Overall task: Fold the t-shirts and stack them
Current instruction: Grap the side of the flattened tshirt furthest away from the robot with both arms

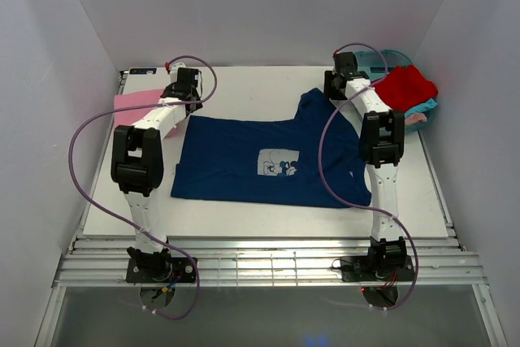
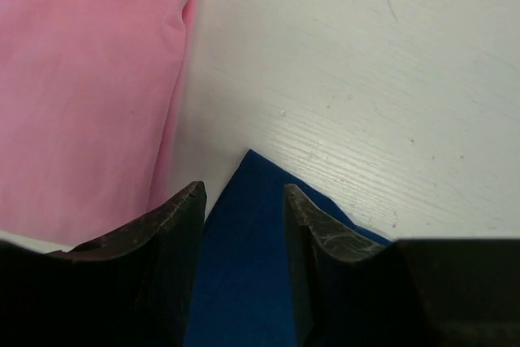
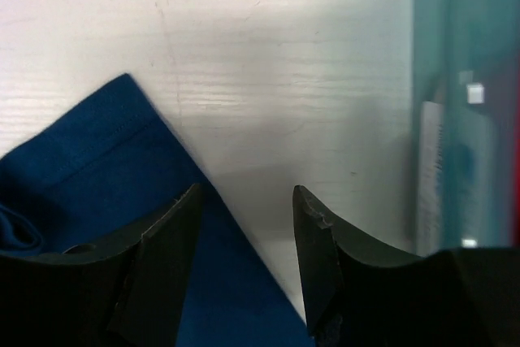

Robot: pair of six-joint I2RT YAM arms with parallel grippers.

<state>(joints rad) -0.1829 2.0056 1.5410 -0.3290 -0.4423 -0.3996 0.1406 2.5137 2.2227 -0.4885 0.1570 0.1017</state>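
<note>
A navy blue t-shirt (image 1: 244, 160) with a pale square print lies spread flat in the middle of the table. My left gripper (image 1: 188, 106) is open over its far left corner, and the corner (image 2: 244, 266) lies below the jaws (image 2: 244, 193). A folded pink t-shirt (image 1: 134, 106) lies just left of it (image 2: 81, 79). My right gripper (image 1: 334, 92) is open over the edge of the navy sleeve (image 3: 89, 176), low over the table (image 3: 246, 193). A red t-shirt (image 1: 404, 85) lies on top of a teal one (image 1: 420, 108) in the tub.
The teal plastic tub (image 1: 380, 58) stands at the far right corner and shows close to my right gripper in the right wrist view (image 3: 463, 79). The white table (image 1: 244, 83) is walled in by white panels at the back and sides.
</note>
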